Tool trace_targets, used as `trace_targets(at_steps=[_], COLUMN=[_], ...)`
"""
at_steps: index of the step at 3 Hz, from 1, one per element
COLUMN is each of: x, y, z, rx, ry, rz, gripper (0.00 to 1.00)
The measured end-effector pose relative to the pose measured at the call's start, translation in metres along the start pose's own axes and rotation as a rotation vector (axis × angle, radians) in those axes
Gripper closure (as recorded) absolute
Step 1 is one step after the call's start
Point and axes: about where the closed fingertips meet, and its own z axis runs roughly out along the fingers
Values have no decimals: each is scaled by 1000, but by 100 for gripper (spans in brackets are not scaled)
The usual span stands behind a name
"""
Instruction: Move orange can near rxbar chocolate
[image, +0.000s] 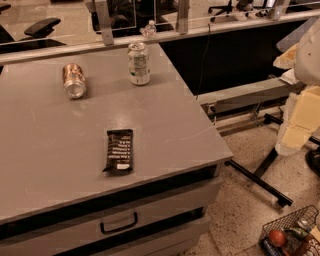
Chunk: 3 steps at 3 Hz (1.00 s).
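Note:
The orange can (74, 80) lies on its side at the back left of the grey table (50, 165), its silver end facing the front. The rxbar chocolate (119, 151), a flat black wrapper with white text, lies near the table's front edge, well in front of the can and to its right. My gripper (292, 135) hangs at the right edge of the view, a pale arm end beyond the table's right side and above the floor. It is far from both things and holds nothing that I can see.
A white-and-green can (138, 63) stands upright at the back of the table, right of the orange can. A small clear bottle (149, 29) stands behind it on a rail. A wire basket (292, 232) with items sits on the floor at bottom right. A black chair base (260, 180) lies on the floor.

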Motion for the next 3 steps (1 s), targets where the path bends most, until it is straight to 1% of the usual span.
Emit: trace_targets(at_steps=[1,2,3], x=[0,-3,-14], y=[0,-1,-5], z=[0,-1,1], rx=[0,1,3], ry=[0,-17,-91], rz=[0,-3,37], gripper=[0,0,0])
